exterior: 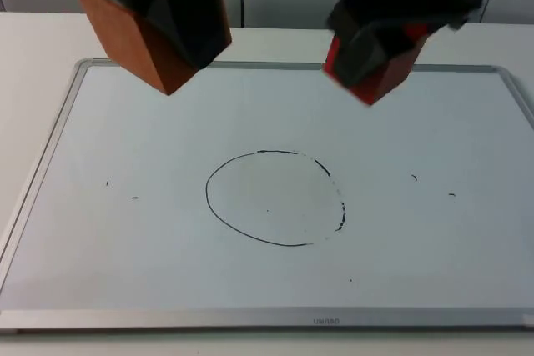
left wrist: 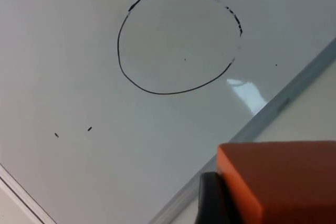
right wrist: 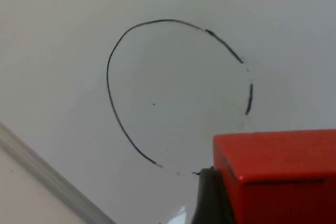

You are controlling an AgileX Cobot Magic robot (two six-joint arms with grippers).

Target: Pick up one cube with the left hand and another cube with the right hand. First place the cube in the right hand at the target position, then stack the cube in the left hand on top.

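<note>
Orange cube [exterior: 125, 31] in left gripper [exterior: 171, 18], red cube [exterior: 380, 68] in right gripper [exterior: 375, 39]

Bright, even overhead light washes the whiteboard [exterior: 167, 273] in the top view, leaving almost no shadows. The orange cube [exterior: 133, 39] at 11 o'clock and the red cube [exterior: 380, 72] at 1 o'clock loom soft and out of focus (both close to the lens). In the left wrist view, a white patch of glare [left wrist: 247, 92] sits beside the drawn circle [left wrist: 178, 38].
</note>
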